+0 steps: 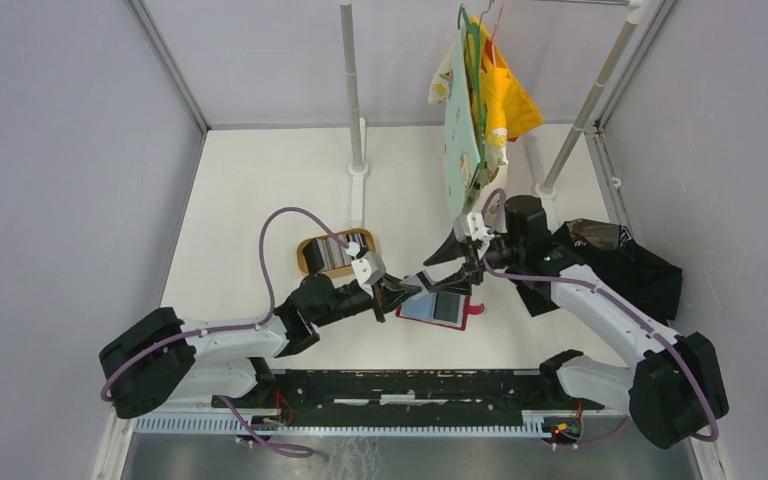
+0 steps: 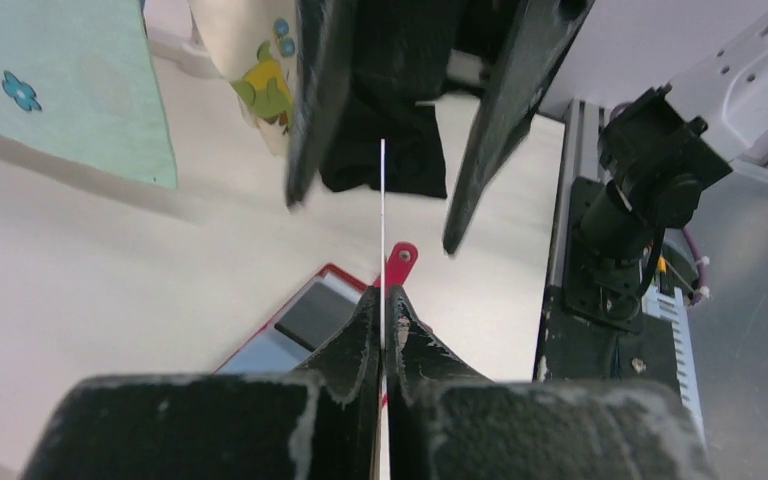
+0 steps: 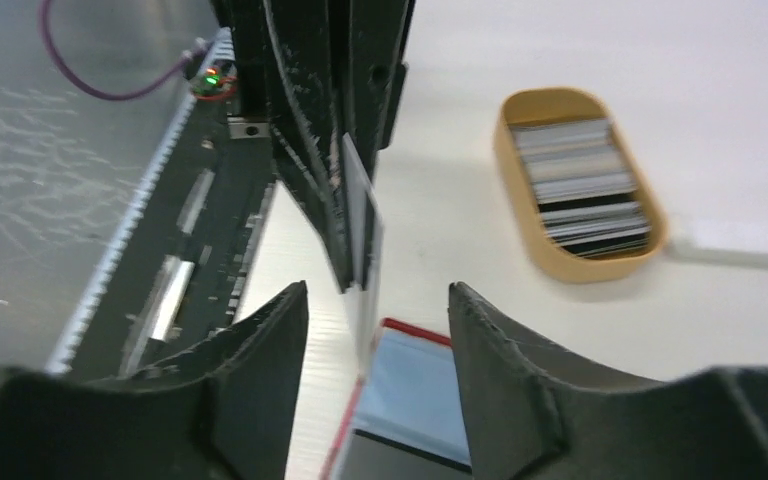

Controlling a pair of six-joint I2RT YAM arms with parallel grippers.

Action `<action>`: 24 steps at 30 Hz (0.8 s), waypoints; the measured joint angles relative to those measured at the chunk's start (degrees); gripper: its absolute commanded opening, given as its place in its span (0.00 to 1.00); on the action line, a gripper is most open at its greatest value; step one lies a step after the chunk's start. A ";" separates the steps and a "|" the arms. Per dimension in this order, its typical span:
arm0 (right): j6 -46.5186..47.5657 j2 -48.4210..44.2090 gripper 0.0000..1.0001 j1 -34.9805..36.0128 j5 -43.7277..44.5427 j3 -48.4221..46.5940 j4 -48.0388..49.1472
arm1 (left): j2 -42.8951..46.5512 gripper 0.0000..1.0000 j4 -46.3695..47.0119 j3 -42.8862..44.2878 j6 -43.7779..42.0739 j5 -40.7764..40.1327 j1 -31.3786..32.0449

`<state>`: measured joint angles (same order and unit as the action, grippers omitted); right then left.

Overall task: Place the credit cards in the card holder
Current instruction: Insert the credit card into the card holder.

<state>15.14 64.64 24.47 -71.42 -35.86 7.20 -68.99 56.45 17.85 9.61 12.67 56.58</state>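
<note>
Left gripper (image 2: pixel 383 295) clamped on one credit card (image 3: pixel 363 215) (edge-on, upright), holding it high above open card holder (image 1: pixel 438 308). Right gripper (image 3: pixel 375 295) faces it, jaws apart either side of card, clear of it. Other credit cards (image 3: pixel 580 185) stacked in tan tray (image 3: pixel 558 98), at 10 o'clock from card holder in top view.

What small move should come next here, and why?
Probably close the right gripper on the card: its jaws stand open around the card, which the left gripper pinches edge-on above the open card holder, so the card can then be handed over.
</note>
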 measured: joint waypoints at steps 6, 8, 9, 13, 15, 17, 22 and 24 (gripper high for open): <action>27.12 -0.24 0.94 0.15 4.02 -10.38 -23.82 | 6.05 0.02 -17.00 2.58 -1.86 4.00 -1.51; 34.14 -0.98 0.97 0.17 4.15 -9.11 -28.13 | 6.27 0.02 -23.04 5.11 -3.10 5.81 -1.88; 36.50 -1.25 0.97 0.17 4.20 -8.11 -29.70 | 5.97 0.02 -26.45 6.84 -3.72 6.54 -1.88; 38.66 -1.18 0.85 0.17 4.15 -5.22 -31.89 | 2.80 0.02 -36.81 13.86 -6.23 8.15 -1.92; 36.37 -0.61 0.79 0.24 4.13 -5.09 -30.73 | 0.55 0.02 -40.41 16.44 -7.43 8.48 -1.92; 34.42 0.11 0.73 0.46 4.13 -5.09 -29.66 | -1.18 0.02 -43.15 17.70 -8.41 8.50 -1.92; 29.44 1.51 0.57 0.90 4.50 -5.09 -27.26 | -2.99 0.02 -48.24 18.43 -9.77 8.48 -1.92; 27.58 1.57 0.52 0.94 4.59 -5.09 -26.12 | -2.99 0.02 -49.20 18.67 -10.27 8.48 -1.92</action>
<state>42.72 66.22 25.41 -66.83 -40.95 -18.92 -71.99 7.25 36.51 -0.67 21.15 54.65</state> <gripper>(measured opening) 0.582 0.036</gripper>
